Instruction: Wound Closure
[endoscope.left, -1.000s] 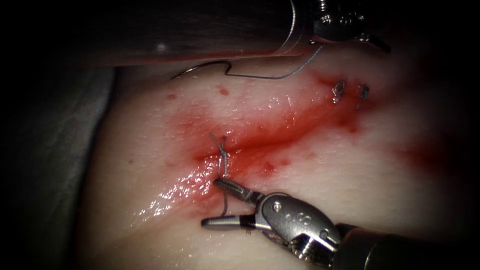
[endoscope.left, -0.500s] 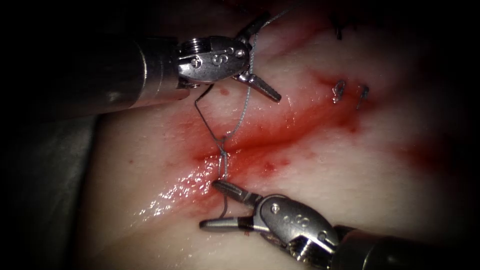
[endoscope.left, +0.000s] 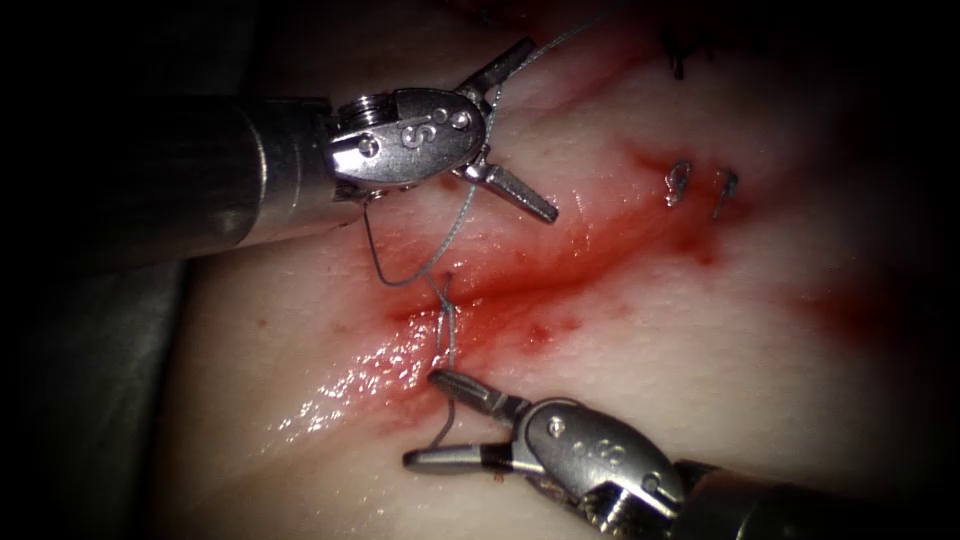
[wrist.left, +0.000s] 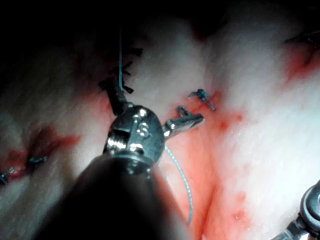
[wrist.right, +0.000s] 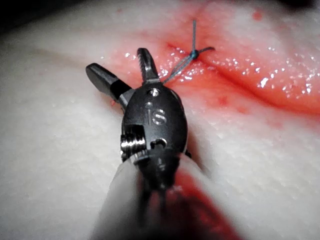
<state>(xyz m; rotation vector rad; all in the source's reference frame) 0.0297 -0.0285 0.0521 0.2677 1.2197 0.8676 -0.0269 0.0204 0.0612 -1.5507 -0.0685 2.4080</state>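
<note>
Thread, fine grey-blue suture (endoscope.left: 455, 225), runs in the endoscope view loosely past a knot (endoscope.left: 445, 300) on the red-stained cut (endoscope.left: 560, 265) in the pale pork tissue (endoscope.left: 700, 330). It passes up through my left tool (endoscope.left: 540, 130), whose jaws stand apart and grip nothing. My right tool (endoscope.left: 422, 419) is also spread, with the short tail curling between its jaws. Neither tool holds the needle.

In the left wrist view, my left tool (wrist.left: 155, 102) is open and thread (wrist.left: 182, 180) hangs slack.

In the right wrist view, my right tool (wrist.right: 116, 60) gapes just short of the knot (wrist.right: 194, 52).

I judge this knot to be already tied. The next move is for my left tool to shift the loose thread away from the knot.
</note>
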